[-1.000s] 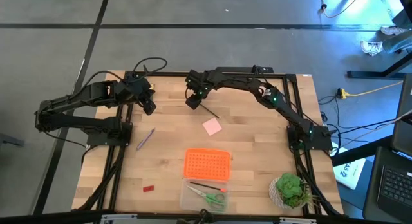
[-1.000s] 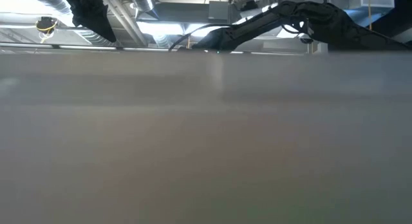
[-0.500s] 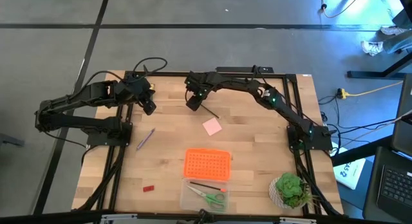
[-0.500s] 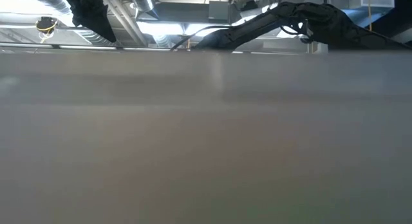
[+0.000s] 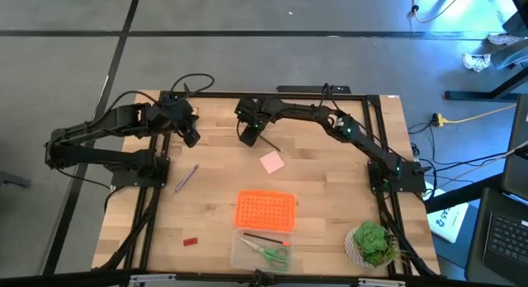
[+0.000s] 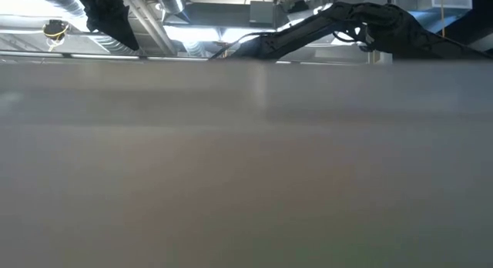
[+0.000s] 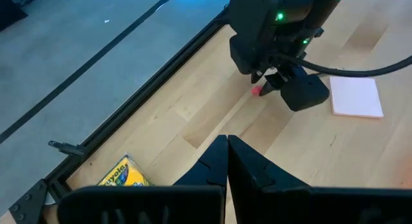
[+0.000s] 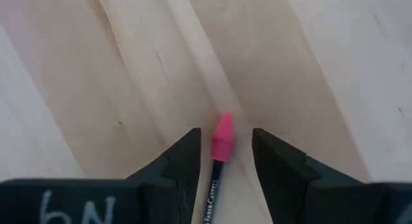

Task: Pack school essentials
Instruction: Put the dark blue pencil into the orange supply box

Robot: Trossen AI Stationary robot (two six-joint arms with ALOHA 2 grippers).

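Note:
A dark pencil [image 5: 269, 143] with a pink eraser cap [image 8: 223, 137] lies flat on the wooden table near its far edge. My right gripper [image 8: 225, 132] points down over the capped end, open, one finger on each side and neither touching it. A pink pad [image 5: 272, 162] lies just nearer. A purple pen [image 5: 186, 176] and a small red block [image 5: 191, 240] lie toward the left. Green-handled scissors [image 5: 276, 254] and a dark pencil with a red end lie in a clear box. My left gripper [image 5: 191, 138] hangs shut at the far left, above a yellow crayon box [image 7: 122, 176].
The clear box [image 5: 262, 251] stands at the near edge with its orange perforated lid [image 5: 266, 210] lying beside it on the far side. A potted plant [image 5: 370, 244] stands at the near right. Black frame rails [image 5: 148, 213] run along both sides of the table.
My right gripper has turned a little about its wrist and settled slightly lower over the pencil's capped end. It stays open.

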